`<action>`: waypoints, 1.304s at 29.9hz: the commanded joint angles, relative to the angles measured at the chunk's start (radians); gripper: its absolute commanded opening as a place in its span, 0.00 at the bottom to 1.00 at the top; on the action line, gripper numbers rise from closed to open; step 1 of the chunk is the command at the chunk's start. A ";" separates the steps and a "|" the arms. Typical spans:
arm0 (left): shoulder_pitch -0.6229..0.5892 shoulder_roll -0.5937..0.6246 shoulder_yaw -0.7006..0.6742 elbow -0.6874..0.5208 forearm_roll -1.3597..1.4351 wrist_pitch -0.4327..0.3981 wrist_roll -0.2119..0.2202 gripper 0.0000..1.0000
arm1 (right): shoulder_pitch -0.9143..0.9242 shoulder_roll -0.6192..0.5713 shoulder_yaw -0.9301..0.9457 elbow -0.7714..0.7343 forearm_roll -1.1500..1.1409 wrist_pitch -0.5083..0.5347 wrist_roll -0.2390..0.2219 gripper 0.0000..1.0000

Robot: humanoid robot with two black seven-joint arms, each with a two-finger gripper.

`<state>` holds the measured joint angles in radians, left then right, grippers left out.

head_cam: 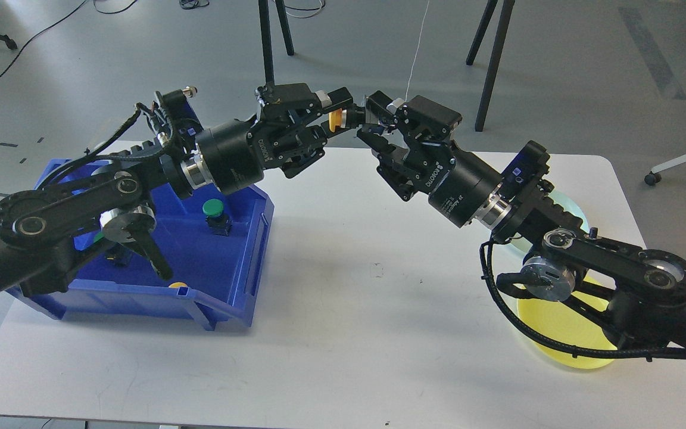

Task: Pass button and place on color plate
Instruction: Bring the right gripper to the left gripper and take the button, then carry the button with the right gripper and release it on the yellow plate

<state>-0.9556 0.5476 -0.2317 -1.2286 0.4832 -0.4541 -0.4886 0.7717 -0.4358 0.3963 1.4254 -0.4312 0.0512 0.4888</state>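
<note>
Two end effectors meet mid-air above the far side of the white table point(343, 310), so the job looks roughly halfway by my read. Left end effector point(343, 116) is pinching the yellow-capped push button with black body point(349, 118), yellow cap toward the left arm, black body sticking out toward the right arm. Right end effector point(376, 119) has its fingers around that black end; they look closing or nearly so, but can't tell if they actually grip yet, since the dark parts overlap.

Done, as far as things lie: one button is out of the blue plastic bin point(242, 250) and brought to the handover spot, well above the table.

Left to do, judged from this: right side must get a firm pinch, left must let go, then the right arm carries the button over to the matching plate. Yellow round plate point(563, 333) sits near the right front of the table, partly under the right arm; a pale mint-green round plate point(572, 210) shows behind it, mostly hidden. Yellow cap means yellow plate, presumably.

More stock in the bin: a green-capped push button point(214, 210) stands upright inside, and a bit of yellow shows at the bin's front rim, prob. another button, too hidden to say. So more passes likely follow.

Risk now: release before right grip is secure, and button drops.
</note>
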 commanded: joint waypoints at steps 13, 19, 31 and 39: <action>0.000 0.000 0.002 0.003 0.002 -0.012 0.000 0.10 | -0.003 -0.004 0.012 0.003 0.003 -0.004 0.000 0.01; 0.000 -0.002 0.000 0.003 0.000 -0.005 0.000 0.39 | -0.005 -0.011 0.013 0.007 0.012 -0.008 0.000 0.00; 0.000 -0.011 0.000 0.018 -0.046 -0.011 0.000 0.80 | -0.087 -0.104 0.085 0.039 0.014 -0.010 0.000 0.00; 0.001 -0.009 -0.004 0.018 -0.055 -0.011 0.000 0.81 | -0.357 -0.331 0.248 0.144 0.012 -0.077 0.000 0.00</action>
<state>-0.9556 0.5368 -0.2319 -1.2101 0.4349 -0.4648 -0.4887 0.5343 -0.6767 0.5852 1.5266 -0.4182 0.0142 0.4889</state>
